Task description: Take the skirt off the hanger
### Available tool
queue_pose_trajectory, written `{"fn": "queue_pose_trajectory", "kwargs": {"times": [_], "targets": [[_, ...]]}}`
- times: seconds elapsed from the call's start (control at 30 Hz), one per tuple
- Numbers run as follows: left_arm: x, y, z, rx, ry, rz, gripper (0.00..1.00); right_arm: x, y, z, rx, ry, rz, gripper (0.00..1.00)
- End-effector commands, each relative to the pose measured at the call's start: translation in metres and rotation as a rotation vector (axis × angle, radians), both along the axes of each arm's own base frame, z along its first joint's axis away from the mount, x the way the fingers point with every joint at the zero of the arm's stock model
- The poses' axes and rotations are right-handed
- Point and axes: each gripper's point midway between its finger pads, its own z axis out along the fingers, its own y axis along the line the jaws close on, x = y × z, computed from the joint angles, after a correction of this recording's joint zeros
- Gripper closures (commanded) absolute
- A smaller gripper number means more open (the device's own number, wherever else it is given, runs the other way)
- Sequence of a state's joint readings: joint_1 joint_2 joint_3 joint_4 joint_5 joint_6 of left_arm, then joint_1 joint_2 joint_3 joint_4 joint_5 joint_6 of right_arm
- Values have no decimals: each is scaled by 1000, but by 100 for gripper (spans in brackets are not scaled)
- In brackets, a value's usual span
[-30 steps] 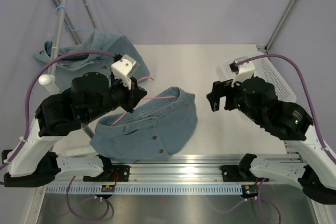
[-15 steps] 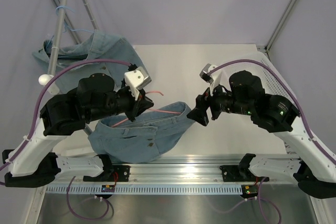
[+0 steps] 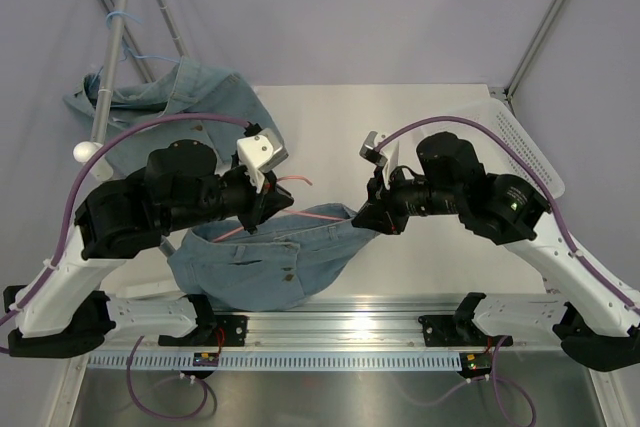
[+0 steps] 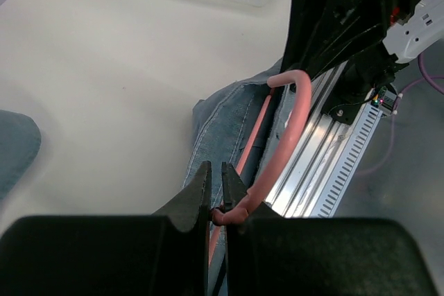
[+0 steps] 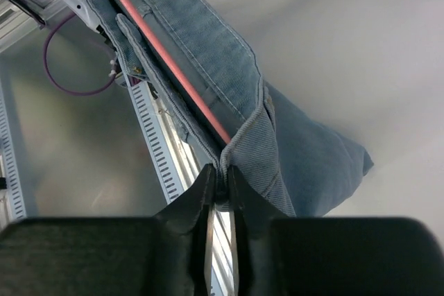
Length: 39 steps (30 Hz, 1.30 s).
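One denim skirt (image 3: 268,265), centre frame, threaded on pink hanger (image 4: 287,133); left tool (image 4: 216,190) clamps hanger, right tool (image 5: 220,184) clamps skirt.

**Both arms folded inward, tools pinched shut at mid-frame**

In the overhead view the left arm (image 3: 130,212) rises from its base at the lower left and bends toward the centre. Its wrist is level, with the white camera block (image 3: 262,152) on top. The left tool (image 3: 262,209) points right. In its own wrist view the two dark fingers (image 4: 198,188) stand almost together, clamped on the pink hanger (image 4: 288,129).

The right arm (image 3: 490,202) mirrors it from the lower right, elbow high and forearm angled down and left. The right tool (image 3: 368,215) sits just right of centre, facing the left one but apart from it. Its fingers (image 5: 201,188) are nearly closed, nipping a fold of the skirt (image 5: 257,143).
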<state>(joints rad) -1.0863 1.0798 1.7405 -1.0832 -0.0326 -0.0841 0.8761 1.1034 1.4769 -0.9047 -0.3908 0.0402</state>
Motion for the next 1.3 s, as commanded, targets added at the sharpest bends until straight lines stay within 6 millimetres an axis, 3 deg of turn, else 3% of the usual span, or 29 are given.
{"fn": "queue_pose_trajectory", "kwargs": {"times": [0.0, 0.1, 0.2, 0.3, 0.37, 0.43, 0.6, 0.8, 0.9, 1.03, 1.1, 1.13, 1.2, 1.27], "targets": [[-3, -4, 36, -132, -57, -26, 100, 1, 3, 12, 52, -40, 10, 87], [-8, -6, 33, -139, -47, -47, 100, 3, 4, 10, 45, -31, 1, 100], [-10, -5, 33, -144, -45, -52, 100, 13, 2, 7, 26, -38, -59, 100], [-11, -1, 30, -133, -43, -52, 100, 42, -14, 6, -8, -65, -269, 100], [-14, -1, 24, -121, -41, -71, 100, 67, -37, 10, -33, -82, -494, 100], [-19, 3, 24, -132, -50, -93, 100, 79, -58, 17, -37, -72, -664, 100], [-40, 9, 27, -194, -70, -183, 100, 89, -86, 18, -79, -17, -859, 100], [-78, 19, 28, -232, -30, -352, 100, 98, -110, 23, -81, -28, -925, 100], [-86, 13, 16, -202, 13, -404, 100, 101, -112, 48, -34, -69, -924, 100], [-86, 4, 1, -169, 60, -420, 100, 99, -92, 89, 102, -118, -821, 100], [-86, -2, -2, -160, 80, -432, 100, 104, -87, 94, 97, -118, -815, 100], [-89, -4, -2, -167, 87, -455, 100, 106, -89, 106, 109, -136, -825, 100], [-91, -7, -1, -178, 97, -471, 100, 117, -84, 95, 41, -125, -838, 100], [-97, -6, -1, -175, 111, -500, 100, 125, -81, 98, 38, -130, -854, 100]]}}
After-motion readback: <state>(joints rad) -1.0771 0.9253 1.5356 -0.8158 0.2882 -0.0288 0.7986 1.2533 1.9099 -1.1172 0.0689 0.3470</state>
